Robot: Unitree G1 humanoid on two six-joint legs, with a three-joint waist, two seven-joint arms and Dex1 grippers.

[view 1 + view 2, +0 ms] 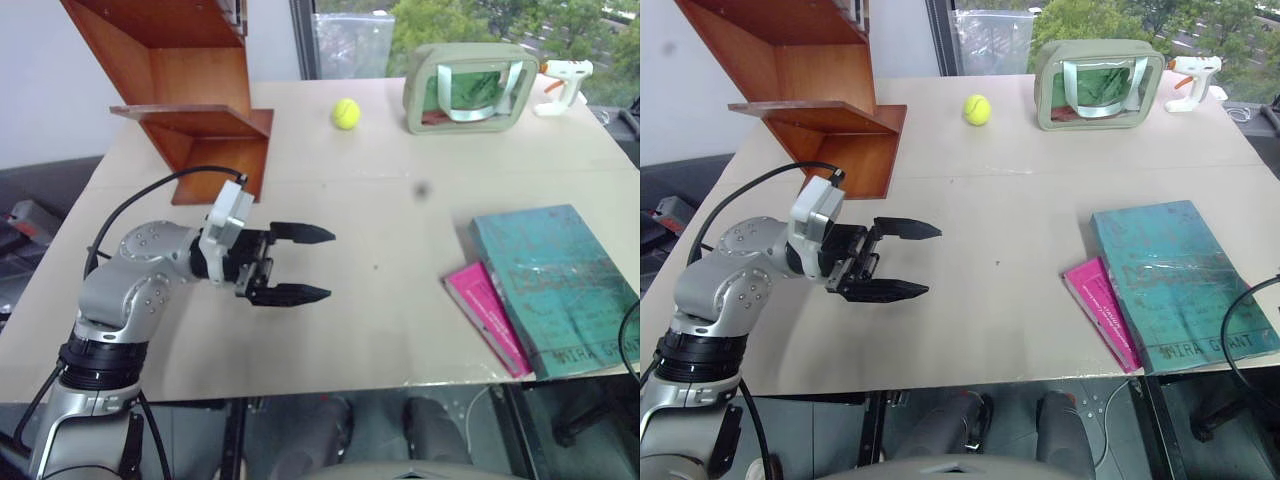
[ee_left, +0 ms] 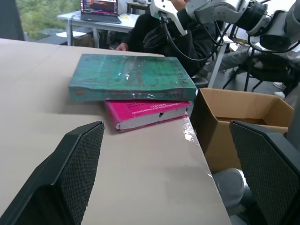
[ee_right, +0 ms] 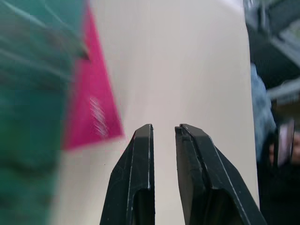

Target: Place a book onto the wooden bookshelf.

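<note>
A pale beige table point(image 1: 380, 330) fills the scene, with a window and green trees behind its far edge. Taking the book point(image 1: 553, 287) as the landmark: it lies flat at the table's near right corner, teal cover up, its near end about at the table edge. The pink book point(image 1: 487, 316) lies partly under its left side, sticking out toward the table's middle. To the book's left, a wide stretch of bare table runs across to the left gripper point(image 1: 300, 264), which hangs over the surface well apart from it, pointing sideways toward the book with fingers spread wide and nothing between them. The right gripper point(image 3: 164, 129) hangs above bare table just beside the pink book, fingers nearly together on nothing; that view is smeared, so its height is hard to judge. Beyond the book, near the far edge, stand a green bag point(image 1: 468, 87) and a white glue gun point(image 1: 565, 80); a tennis ball point(image 1: 346, 113) lies left of them. The bookshelf point(image 1: 190, 90) stands at the far left corner, well apart from the book.
</note>
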